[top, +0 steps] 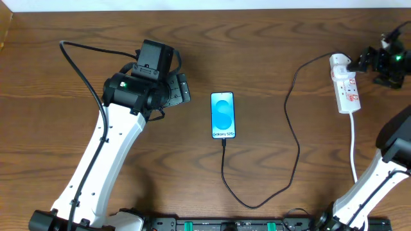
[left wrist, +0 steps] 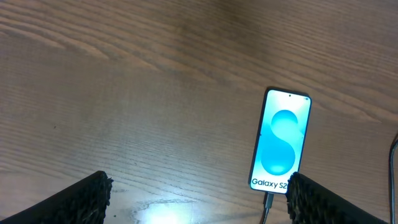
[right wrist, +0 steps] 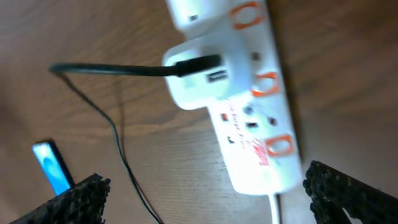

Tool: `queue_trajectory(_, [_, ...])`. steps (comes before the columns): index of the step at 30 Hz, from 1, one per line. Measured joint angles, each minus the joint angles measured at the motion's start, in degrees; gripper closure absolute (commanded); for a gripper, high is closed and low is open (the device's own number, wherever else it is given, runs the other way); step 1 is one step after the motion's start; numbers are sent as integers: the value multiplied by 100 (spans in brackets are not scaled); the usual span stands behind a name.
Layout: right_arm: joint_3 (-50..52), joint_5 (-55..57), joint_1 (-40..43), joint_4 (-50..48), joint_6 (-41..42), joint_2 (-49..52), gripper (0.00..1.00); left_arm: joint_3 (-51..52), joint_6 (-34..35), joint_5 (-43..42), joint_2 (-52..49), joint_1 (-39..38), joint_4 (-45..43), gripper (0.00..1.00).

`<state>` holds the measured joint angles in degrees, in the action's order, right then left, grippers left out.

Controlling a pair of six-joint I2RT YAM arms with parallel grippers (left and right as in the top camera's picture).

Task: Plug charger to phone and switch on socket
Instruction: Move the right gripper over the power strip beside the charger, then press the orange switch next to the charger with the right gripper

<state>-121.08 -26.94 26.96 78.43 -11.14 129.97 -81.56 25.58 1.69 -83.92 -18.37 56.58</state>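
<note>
Knobbly black fingertips (right wrist: 74, 199) frame the right wrist view. The right pincer (right wrist: 211, 199) stands wide apart and empty just over the socket (right wrist: 255, 106). The charger (top: 295, 128) looks seated in the phone (top: 223, 115) at mid-worktop (top: 289, 38), so switching on is probably the step in hand. One fingertip should press squarely on the red-marked switch (right wrist: 267, 81) beside the white plug (right wrist: 199, 81), without nudging the plug. The left pincer (left wrist: 202, 202), also apart and empty, hangs left of the phone. The socket lies far right, towards the worktop's back edge. Bare wood opens leftward, crossed only by the cable loop.
</note>
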Motion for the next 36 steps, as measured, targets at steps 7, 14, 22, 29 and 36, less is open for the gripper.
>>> queue_trajectory(7, [0, -308, -232, -122, -431, 402, 7, 0, 0, 0, 0, 0, 0, 10])
queue_trajectory(14, [0, -313, -258, -411, -498, 577, 1, 0, 2, 0, 0, 0, 2, 10])
queue_trajectory(22, [0, -304, -258, -713, -522, 577, 1, 0, 0, 0, 0, 0, 0, 10])
queue_trajectory(29, [2, -302, -273, -717, -520, 577, 1, 0, 0, 0, 0, 0, 0, 10])
queue_trajectory(36, [271, -219, -321, -1036, -520, 577, 1, 0, 0, 0, 0, 0, 2, 10])
